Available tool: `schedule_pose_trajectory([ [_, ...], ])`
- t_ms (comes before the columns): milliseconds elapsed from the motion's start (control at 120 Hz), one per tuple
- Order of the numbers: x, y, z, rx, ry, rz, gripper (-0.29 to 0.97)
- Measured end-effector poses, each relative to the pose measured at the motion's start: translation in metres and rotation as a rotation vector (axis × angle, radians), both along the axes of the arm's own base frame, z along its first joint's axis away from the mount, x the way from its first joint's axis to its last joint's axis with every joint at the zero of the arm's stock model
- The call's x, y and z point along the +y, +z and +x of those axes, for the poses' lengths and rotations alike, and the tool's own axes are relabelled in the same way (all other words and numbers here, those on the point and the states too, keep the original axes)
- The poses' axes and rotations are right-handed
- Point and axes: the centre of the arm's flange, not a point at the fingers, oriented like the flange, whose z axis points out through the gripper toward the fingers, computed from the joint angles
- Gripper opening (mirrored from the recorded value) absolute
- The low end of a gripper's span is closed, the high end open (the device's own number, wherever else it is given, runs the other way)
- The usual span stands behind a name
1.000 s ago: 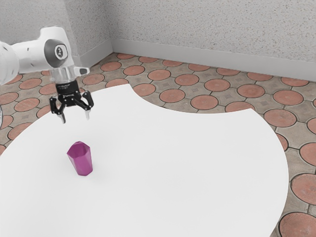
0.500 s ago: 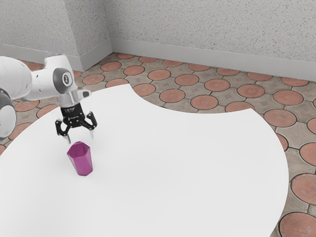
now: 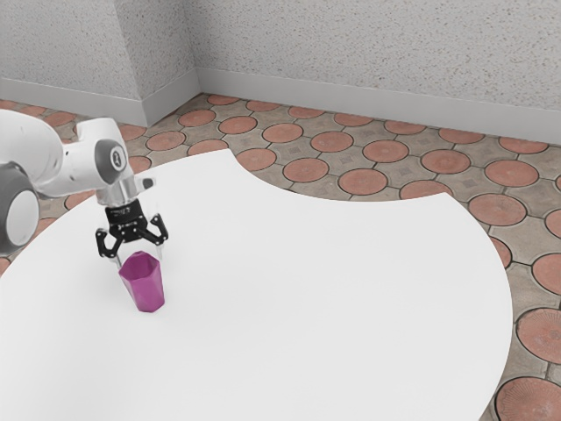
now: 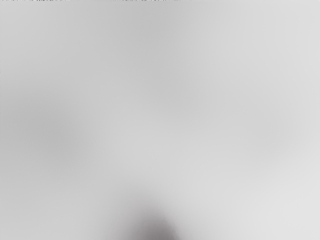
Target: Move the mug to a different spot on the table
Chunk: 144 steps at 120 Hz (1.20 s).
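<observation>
So our black two-finger gripper [image 3: 131, 248] is sitting in the left-middle of the exterior view, pointing down, with its fingers [image 3: 162, 238] spread wide. It's released and not clamping anything. The tips hang right around the rim of the magenta faceted mug [image 3: 143, 282], one on each side. We honestly can't tell if either tip touches it. The white arm [image 3: 61, 167] comes in from the left edge of the frame and bends down to the hand.

The mug stands upright on the round white table [image 3: 307, 289], in the left part of the frame and a bit below the middle, well in from the table's edge. We can't see a handle from this angle.

Past the table, toward the top and right of the frame, there's terracotta tile flooring with round patterns [image 3: 394, 167] and a grey speckled wall [image 3: 351, 44] behind it.

The wrist view gives a pale grey wash with a dark smudge [image 4: 155, 231], no idea what that is.
</observation>
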Motion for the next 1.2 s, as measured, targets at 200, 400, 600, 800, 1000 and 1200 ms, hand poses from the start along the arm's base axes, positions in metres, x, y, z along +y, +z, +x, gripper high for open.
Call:
schedule_pose_trajectory([
  [200,-0.001,-0.009,-0.009,0.017,0.029,-0.015,0.67],
  [400,-0.003,-0.001,-0.012,0.009,0.042,-0.022,0.66],
  [600,-0.009,0.001,-0.015,0.01,0.042,-0.025,0.62],
  [800,-0.01,0.002,-0.015,0.011,0.044,-0.022,0.42],
  [1000,-0.01,0.003,-0.015,0.017,0.042,-0.02,0.12],
  [1200,-0.012,0.019,-0.015,0.017,0.032,-0.026,0.06],
])
